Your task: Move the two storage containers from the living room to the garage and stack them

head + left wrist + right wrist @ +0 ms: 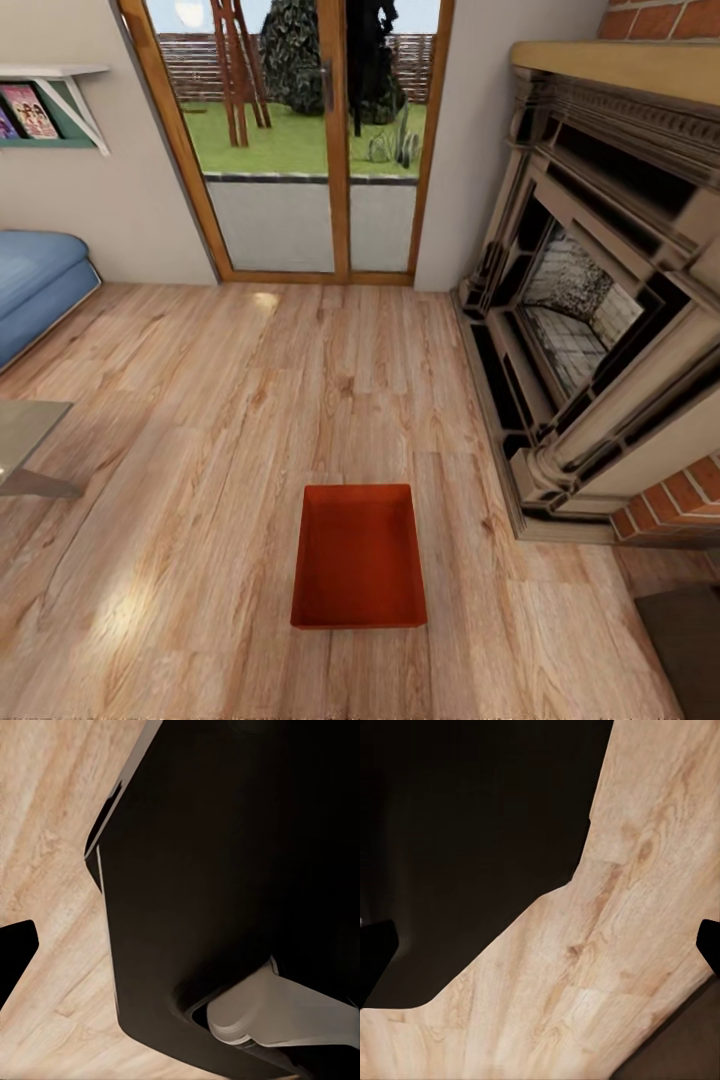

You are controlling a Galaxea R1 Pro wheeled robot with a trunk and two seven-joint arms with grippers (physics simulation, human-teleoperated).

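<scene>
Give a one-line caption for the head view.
Orange-red bin on the wood floor, fireplace at right, glass doors behind.

A home living room — a light wood-plank floor [200,420], a brick-and-stone fireplace [590,300] at the right of the frame, wood-framed glass doors [310,140] to a garden at top centre, a blue sofa [35,280] and a wall shelf [50,105] at upper left.
</scene>
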